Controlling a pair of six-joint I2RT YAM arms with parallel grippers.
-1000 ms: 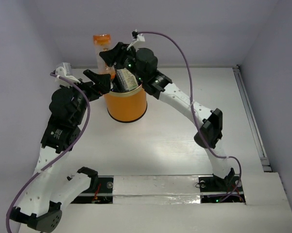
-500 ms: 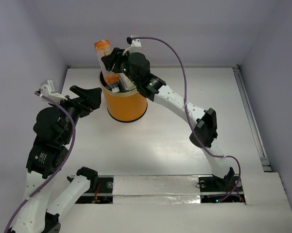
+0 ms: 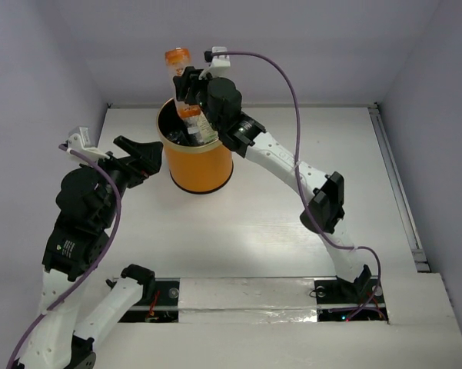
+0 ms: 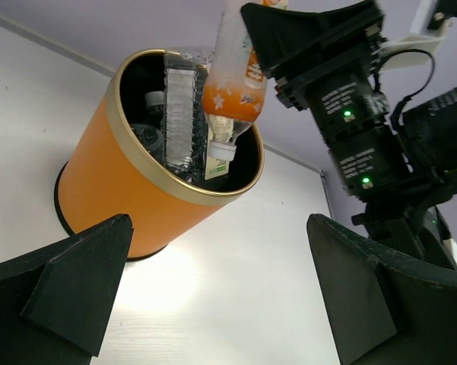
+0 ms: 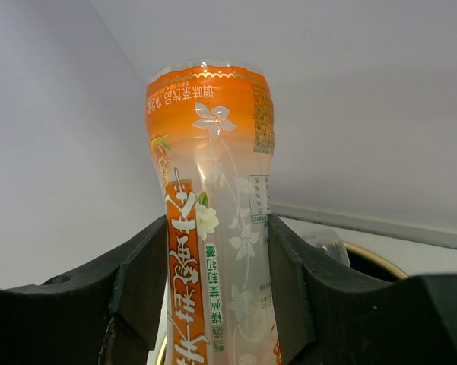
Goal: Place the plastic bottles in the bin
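The orange bin (image 3: 201, 167) stands at the back of the table, with several bottles (image 3: 202, 132) inside it. My right gripper (image 3: 187, 86) is shut on the orange bottle (image 3: 177, 58) and holds it upside down over the bin's mouth, its cap end just inside the gold rim. The right wrist view shows the orange bottle (image 5: 213, 220) pinched between both fingers of my right gripper (image 5: 217, 281). In the left wrist view the orange bottle (image 4: 233, 84) hangs over the bin (image 4: 110, 179) beside a clear ribbed bottle (image 4: 184, 103). My left gripper (image 3: 142, 156) is open and empty, just left of the bin.
The purple back wall rises close behind the bin. The right arm's elbow (image 3: 324, 202) reaches across the table's middle right. A metal rail (image 3: 400, 192) runs along the table's right edge.
My left gripper has pulled back leftward from the bin. My right gripper has carried the orange bottle over the bin's mouth and tipped it nearly vertical, cap end down.
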